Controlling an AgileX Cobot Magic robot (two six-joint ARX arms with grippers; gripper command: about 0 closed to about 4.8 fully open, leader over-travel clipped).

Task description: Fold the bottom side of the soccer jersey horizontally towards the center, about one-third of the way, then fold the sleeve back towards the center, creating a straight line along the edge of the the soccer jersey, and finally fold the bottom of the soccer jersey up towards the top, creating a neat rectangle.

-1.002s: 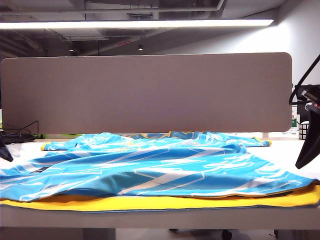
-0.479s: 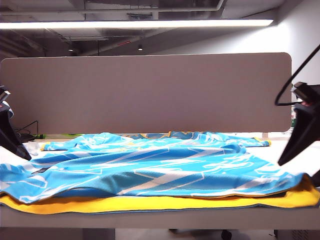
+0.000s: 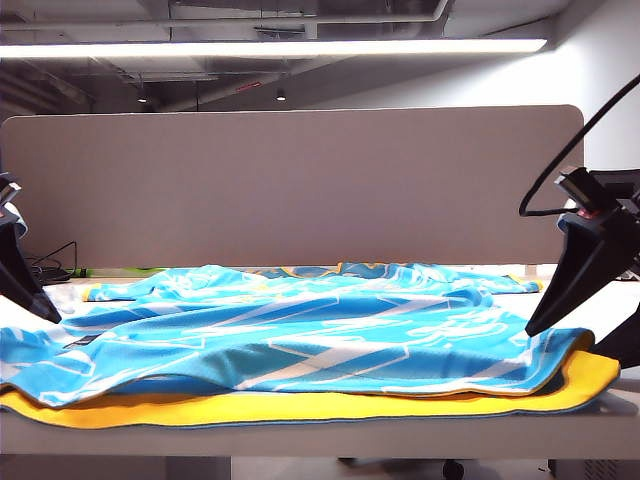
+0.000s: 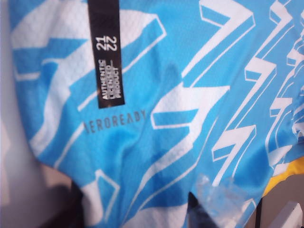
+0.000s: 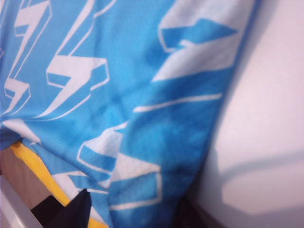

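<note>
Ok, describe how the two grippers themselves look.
Both are black. The left gripper shows long tapering fingers ending in a point. The right gripper has the same wedge-shaped fingers, a small red-and-white part on its wrist and a thin black cable looping above it.

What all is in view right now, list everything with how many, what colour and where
soccer jersey: one, sky blue with white streaks and yellow trim, spread across the table, near edge at the front.
black label: one, white lettering, on the jersey near the left gripper.
table: one, pale, under the jersey.
partition board: one, grey-beige, upright behind the table.
cables: a few, black, far left behind the jersey.
left gripper: one, black, at the jersey's left end, jaw state unclear.
right gripper: one, black, at the jersey's right end, jaw state unclear.
</note>
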